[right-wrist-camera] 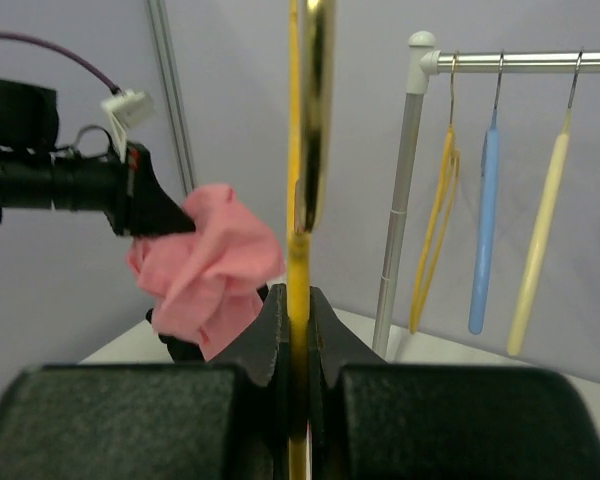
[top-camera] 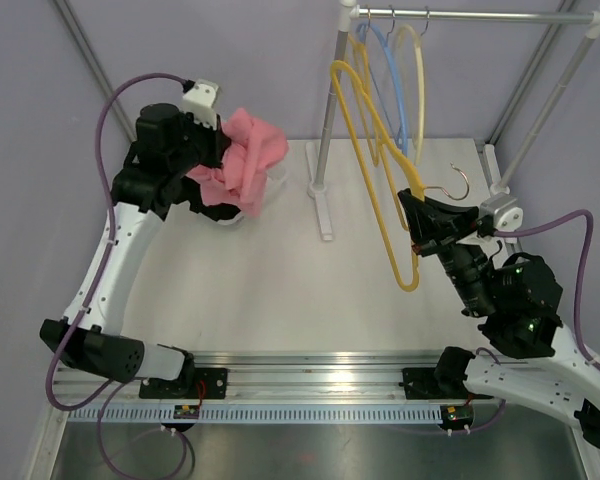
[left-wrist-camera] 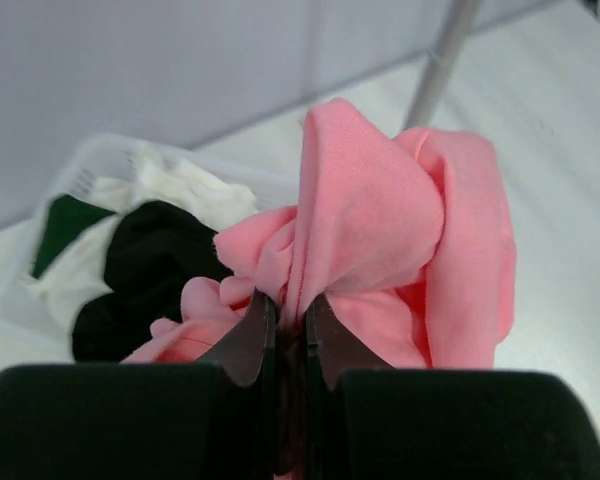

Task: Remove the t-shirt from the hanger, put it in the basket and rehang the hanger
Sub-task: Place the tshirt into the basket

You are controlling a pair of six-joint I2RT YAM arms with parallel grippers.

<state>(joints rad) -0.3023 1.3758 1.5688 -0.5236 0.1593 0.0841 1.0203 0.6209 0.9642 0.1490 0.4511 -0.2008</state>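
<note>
Task item: the t-shirt [top-camera: 248, 165] is pink, plain fabric, crumpled into a loose bundle with deep folds and one broad flap turned over on top.
Location: in the top view it sits at about 10 o'clock on the table [top-camera: 280, 280], hanging from the left gripper [top-camera: 216, 160] over the white basket [top-camera: 272, 196].
Relation to hanger: well apart. The yellow hanger [top-camera: 408, 282] is at about 3 o'clock, with the t-shirt free of it.
Left gripper: jaws clenched on a pinch of the pink fabric. The left wrist view shows the cloth rising from between the fingers [left-wrist-camera: 250, 340].
Right gripper [top-camera: 412, 207]: jaws clamped on the yellow hanger, with the yellow bar running upright between the fingers in the right wrist view.
Hanger attitude: tilted, with its metal hook [top-camera: 461, 185] pointing toward 3 o'clock.
Basket contents: black [left-wrist-camera: 145, 265], white [left-wrist-camera: 195, 185] and green [left-wrist-camera: 65, 220] garments. It cannot be told whether the lower pink folds touch them.
Rack [top-camera: 480, 15]: at about 1 o'clock, carrying a second yellow hanger [right-wrist-camera: 438, 235], a blue hanger [top-camera: 397, 95] and a cream hanger [top-camera: 419, 70].
</note>
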